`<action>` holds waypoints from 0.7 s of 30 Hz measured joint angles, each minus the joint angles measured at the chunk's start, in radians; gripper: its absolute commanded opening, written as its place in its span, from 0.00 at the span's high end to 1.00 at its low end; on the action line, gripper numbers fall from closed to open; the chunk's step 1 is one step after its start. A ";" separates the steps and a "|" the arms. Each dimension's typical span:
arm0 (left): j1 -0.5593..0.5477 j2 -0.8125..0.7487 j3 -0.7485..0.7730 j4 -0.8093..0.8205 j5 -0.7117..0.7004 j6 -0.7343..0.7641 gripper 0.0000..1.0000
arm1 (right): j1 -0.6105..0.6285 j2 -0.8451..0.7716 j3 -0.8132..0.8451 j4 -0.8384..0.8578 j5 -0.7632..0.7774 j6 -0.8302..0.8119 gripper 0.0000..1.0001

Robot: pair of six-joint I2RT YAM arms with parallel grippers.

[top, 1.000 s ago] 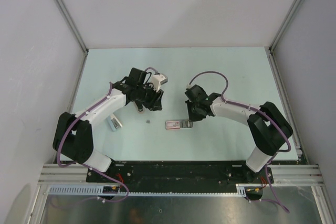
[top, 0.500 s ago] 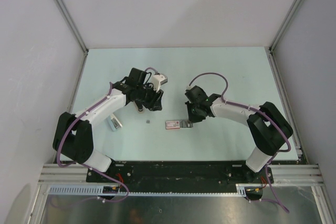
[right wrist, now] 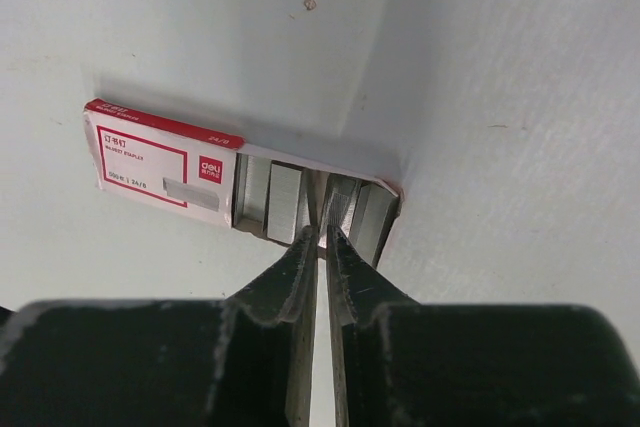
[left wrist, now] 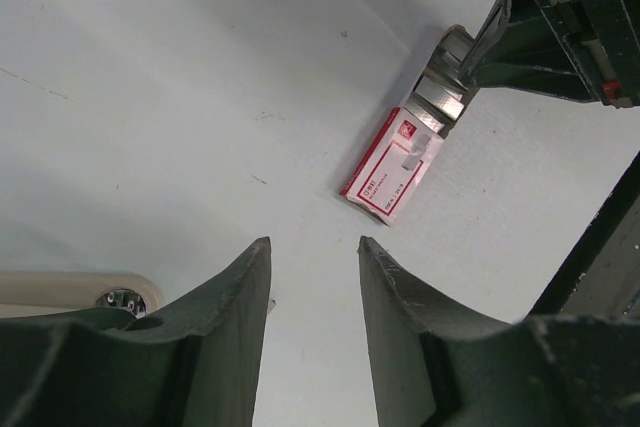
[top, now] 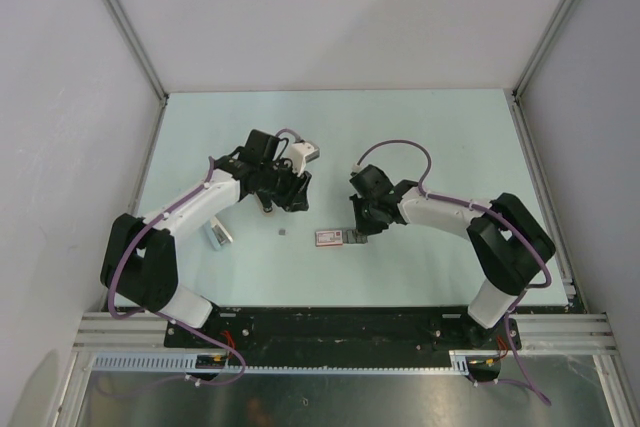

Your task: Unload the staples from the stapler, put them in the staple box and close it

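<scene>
Top external view shows a pale mint-green desk (top: 450, 137) closed in by plain white walls (top: 330, 17) with aluminium posts at the corners. On it, a flat pink-red rectangular cardboard box (top: 329, 237) lies between the two arms. The small slim black-and-silver stapler (top: 215, 235) lies at the left of the desk beside the left forearm. It is near the left end effector (top: 292, 197) and well apart from the right end effector (top: 358, 231). A tiny grey speck of staples (top: 284, 232) sits on the desk between stapler and box. The left end effector (left wrist: 313, 244) hangs above bare desk with its jaws moderately apart, gripping nothing. The right end effector (right wrist: 322, 232) is closed to a thin slit. Its tips are at the silver strips in the box's open end; I cannot tell if it pinches one.
</scene>
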 measured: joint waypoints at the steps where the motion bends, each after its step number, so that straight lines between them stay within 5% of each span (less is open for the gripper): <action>1: 0.000 0.000 -0.001 0.000 0.000 0.000 0.55 | 0.001 0.000 0.000 0.003 -0.001 0.002 0.88; 21: 0.000 0.000 -0.008 -0.001 0.000 0.002 0.55 | 0.021 0.010 0.000 0.035 0.000 0.006 0.89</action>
